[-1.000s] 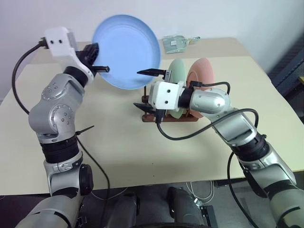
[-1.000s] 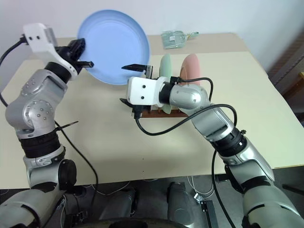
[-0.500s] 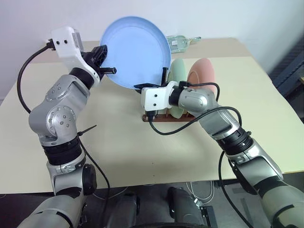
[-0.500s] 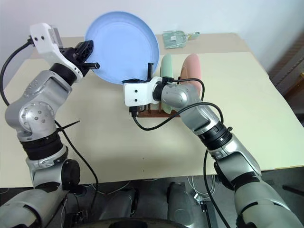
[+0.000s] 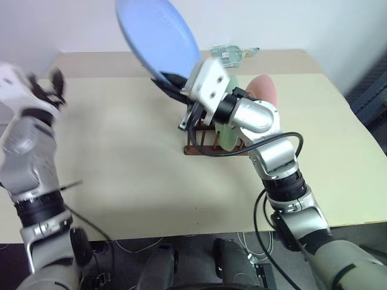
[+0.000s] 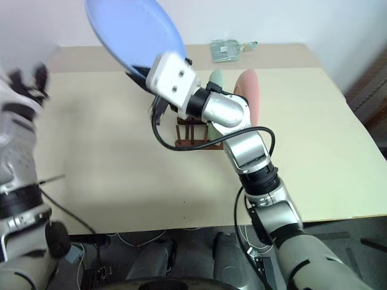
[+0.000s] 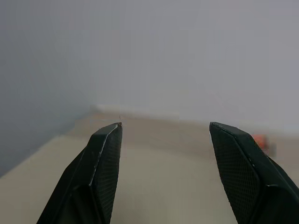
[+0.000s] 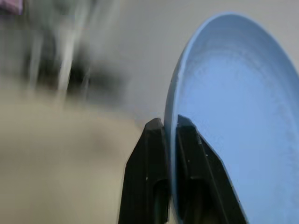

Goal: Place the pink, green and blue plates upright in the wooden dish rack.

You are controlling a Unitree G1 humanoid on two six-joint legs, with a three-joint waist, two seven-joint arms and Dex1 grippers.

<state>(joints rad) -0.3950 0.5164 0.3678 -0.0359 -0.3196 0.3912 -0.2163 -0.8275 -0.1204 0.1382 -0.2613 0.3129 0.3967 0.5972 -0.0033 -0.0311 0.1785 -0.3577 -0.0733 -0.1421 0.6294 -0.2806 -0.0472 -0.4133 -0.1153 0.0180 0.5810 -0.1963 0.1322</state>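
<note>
Left gripper (image 7: 164, 135): it is at the far left, over the left edge of the table (image 5: 121, 157). Its two black fingers are spread apart with nothing between them. In the head views it is a blur, so its shape is hard to make out there.
Right gripper (image 8: 170, 125): its fingers are pressed together on the rim of the blue plate (image 5: 156, 37) — one finger on each side of the edge.
Blue plate: it is up in the air, tilted, above the left end of the wooden dish rack (image 5: 208, 145). Its top edge is cut off by the frame.
Wooden dish rack: it sits in the middle of the table. The right arm hides most of it, so only the near rail and a few pegs show.
In the rack: the green plate (image 5: 228, 138) and the pink plate (image 5: 265, 89) stand upright side by side — both are partly hidden behind the arm.
Far edge: a small clear dustpan (image 5: 228, 54) lies near the back of the table, well apart from the rack.
</note>
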